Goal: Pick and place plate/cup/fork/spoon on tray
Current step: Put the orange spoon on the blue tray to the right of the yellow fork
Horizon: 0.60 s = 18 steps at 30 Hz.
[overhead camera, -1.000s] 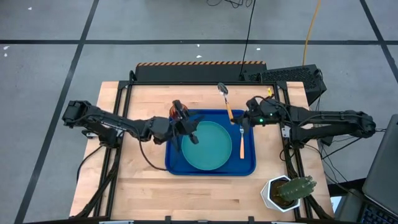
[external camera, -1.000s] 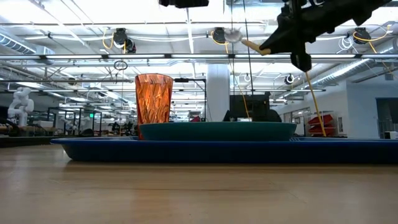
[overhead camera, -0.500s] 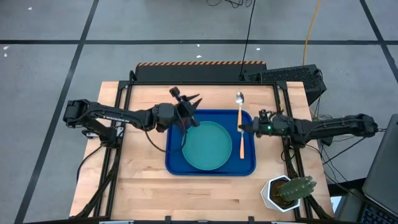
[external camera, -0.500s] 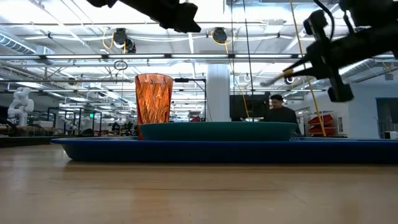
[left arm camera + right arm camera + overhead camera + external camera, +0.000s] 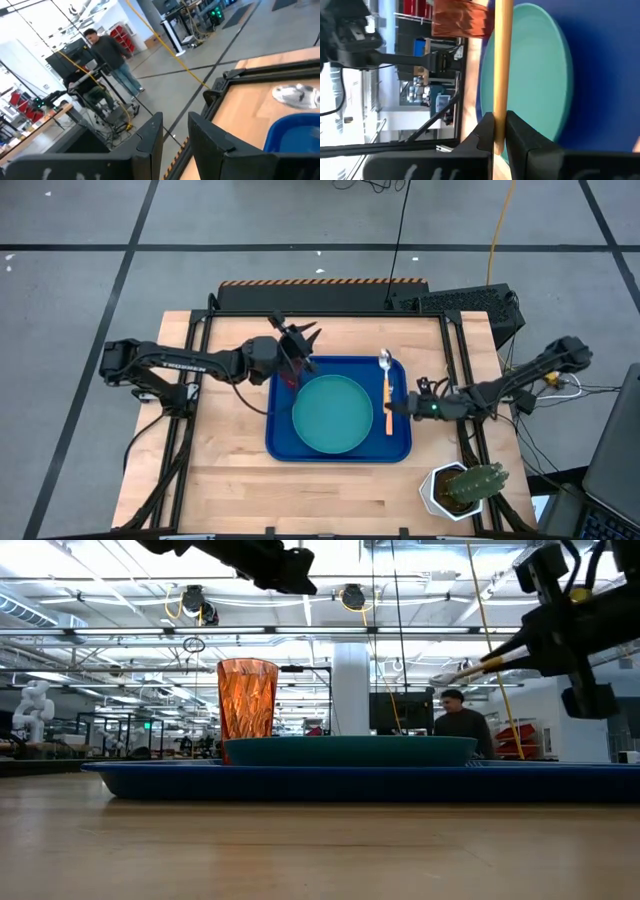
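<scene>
Trays: one large rectangular blue plastic tray (image 5: 276,442), the landmark.
Plates: one round teal-green plate (image 5: 332,414), on the tray.
Cups: one ribbed amber tumbler (image 5: 247,700), on the tray's far left corner.
Spoons: one orange-handled silver spoon (image 5: 386,376), over the tray's right side.
Forks: one orange-handled fork; only part of it shows, on the tray's right side.
Plant pots: one white pot with a cactus (image 5: 462,490), off the tray's near right corner.
Robot arms: two.
People: two people (image 5: 462,724), beyond the tray.
</scene>
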Motion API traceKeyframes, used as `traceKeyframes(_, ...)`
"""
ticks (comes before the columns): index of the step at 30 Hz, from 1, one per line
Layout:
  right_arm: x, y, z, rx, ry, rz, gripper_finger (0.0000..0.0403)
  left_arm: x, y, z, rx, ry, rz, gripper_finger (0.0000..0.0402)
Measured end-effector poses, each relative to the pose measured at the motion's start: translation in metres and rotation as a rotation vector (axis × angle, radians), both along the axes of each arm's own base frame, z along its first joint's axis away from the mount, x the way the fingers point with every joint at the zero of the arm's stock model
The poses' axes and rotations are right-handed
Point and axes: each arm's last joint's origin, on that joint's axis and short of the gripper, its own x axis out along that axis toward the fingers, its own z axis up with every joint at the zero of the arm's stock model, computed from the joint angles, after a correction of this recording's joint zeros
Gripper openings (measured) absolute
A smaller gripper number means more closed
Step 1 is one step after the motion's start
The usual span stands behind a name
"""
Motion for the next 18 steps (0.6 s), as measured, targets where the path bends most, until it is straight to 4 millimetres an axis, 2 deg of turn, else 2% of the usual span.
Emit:
traceKeyframes(8, -0.001, 0.024, -0.011, 0.065, 0.008, -0.036, 0.0008, -0.001, -0.006, -0.003, -0.043, 0.009, -0.012, 0.0094)
traceKeyframes(18, 0.007, 0.047, -0.026, 0.125, -0.05, -0.078, 0.0008, 0.0, -0.012, -0.005, -0.062, 0.014, -0.023, 0.0094)
